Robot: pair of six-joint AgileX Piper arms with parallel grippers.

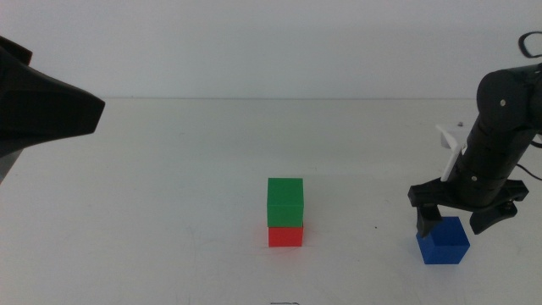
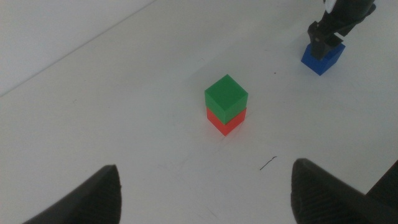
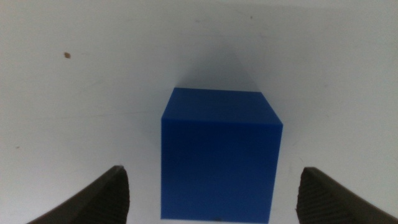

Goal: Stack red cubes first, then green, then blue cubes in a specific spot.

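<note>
The green cube (image 1: 285,201) sits squarely on the red cube (image 1: 285,235) near the middle of the white tabletop (image 1: 169,186). Off to the right, the right end effector (image 1: 461,222) hangs low over the blue cube (image 1: 443,241), its jaws spread wide to either side without touching it. The left end effector (image 2: 205,193) waits at the far left, jaws also spread.

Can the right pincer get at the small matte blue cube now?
Probably yes. The right pincer hangs open right over the small matte blue cube, one jaw on each side, and nothing lies between; the green-on-red stack stands apart.
</note>
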